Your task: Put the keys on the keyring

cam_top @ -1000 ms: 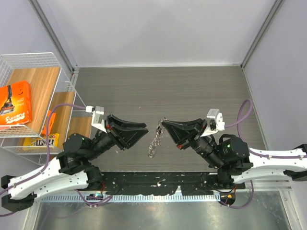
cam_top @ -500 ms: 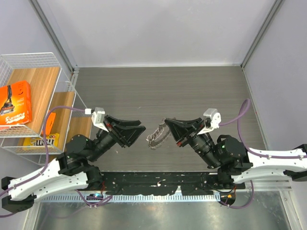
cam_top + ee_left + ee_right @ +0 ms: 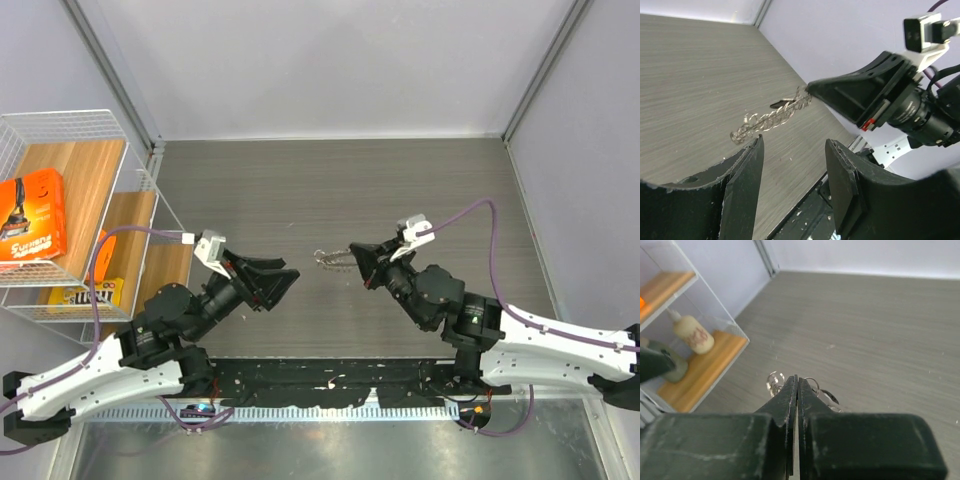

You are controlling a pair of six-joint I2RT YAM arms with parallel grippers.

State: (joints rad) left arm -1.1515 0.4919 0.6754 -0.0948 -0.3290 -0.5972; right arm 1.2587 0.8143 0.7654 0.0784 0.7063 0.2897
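Far to the left of the left fingers, a white wire basket on wooden shelves holds an orange box with a black figure and dark lettering too blurred to read. Below it lies a yellow packet whose dark print is also too small to make out. The right wrist view shows a cream bottle on the shelf, its reddish label unreadable. The left gripper hangs above the grey wood-grain table with its fingers spread apart and nothing between them; they point rightward at the metal bunch. Just beyond their tips, in the gap between the two arms, the keyring stretches out edge-on as a thin silvery band, apart from the left fingers and touching the right ones. Small bright wire loops bristle along it, and one key with a dark head sits at the end nearest the right fingertips. Whether the far end of the bunch rests on the table cannot be told. The right gripper has its fingers pressed together, clamped on the right end of the keyring, with small wire loops showing on either side of the tips in its own wrist view.
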